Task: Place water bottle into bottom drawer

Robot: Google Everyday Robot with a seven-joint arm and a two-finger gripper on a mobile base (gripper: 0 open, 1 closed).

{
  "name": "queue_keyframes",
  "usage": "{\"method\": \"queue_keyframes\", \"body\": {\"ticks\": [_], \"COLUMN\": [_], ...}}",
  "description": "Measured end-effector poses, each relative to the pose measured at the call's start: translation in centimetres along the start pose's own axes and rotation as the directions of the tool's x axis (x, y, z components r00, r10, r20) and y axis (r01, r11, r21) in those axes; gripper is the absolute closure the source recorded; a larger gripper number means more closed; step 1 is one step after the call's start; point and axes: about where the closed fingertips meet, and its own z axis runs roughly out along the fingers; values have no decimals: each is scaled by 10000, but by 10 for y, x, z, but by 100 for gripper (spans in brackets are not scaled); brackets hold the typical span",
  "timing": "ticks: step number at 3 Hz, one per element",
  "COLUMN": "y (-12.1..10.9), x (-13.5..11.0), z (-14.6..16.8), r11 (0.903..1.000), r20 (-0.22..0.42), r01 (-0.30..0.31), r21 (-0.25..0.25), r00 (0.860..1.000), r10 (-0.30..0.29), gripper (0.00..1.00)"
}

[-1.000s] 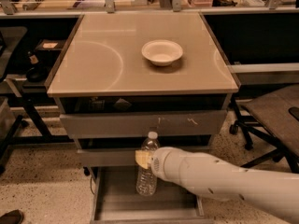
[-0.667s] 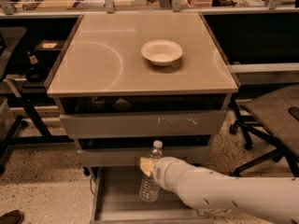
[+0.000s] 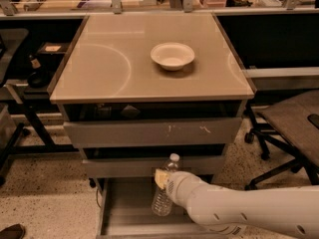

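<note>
Bottle point(image 3: 163, 198) upright over the open bottom drawer point(image 3: 124, 210), base down near its floor, touching or not unclear. Clasped at the shoulder by the gripper point(image 3: 162, 177), fingers clenched on it. Judged nearly done: left only to set down, release, withdraw.

Office-type workspace: 3-drawer metal cabinet point(image 3: 149, 132), rolling chair point(image 3: 291, 128), cluttered desks point(image 3: 75, 0) behind; gripper point(image 3: 162, 179) clasps water bottle point(image 3: 161, 204) above bottom drawer point(image 3: 124, 205).

The arm point(image 3: 249, 208) is a thick, smooth white tube with a rounded end and small dark holes dotted along its shell. Its gripper point(image 3: 163, 177), with a pale yellow finger point(image 3: 159, 177), sits low at centre, clamped on the water bottle point(image 3: 161, 203).
</note>
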Motion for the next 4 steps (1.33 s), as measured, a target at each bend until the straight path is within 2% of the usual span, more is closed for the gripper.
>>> {"method": "queue_keyframes", "body": {"ticks": [1, 2, 4], "y": [-8, -37, -84], "x": [10, 37, 82], "z": [8, 29, 74], "r11": [9992, 9923, 9624], "r20": [-36, -59, 90], "r01": [-399, -1209, -2651], "r21": [-32, 257, 598], "r00": [9992, 9926, 9642], "r10": [399, 1211, 2651], "gripper": [100, 100, 100]}}
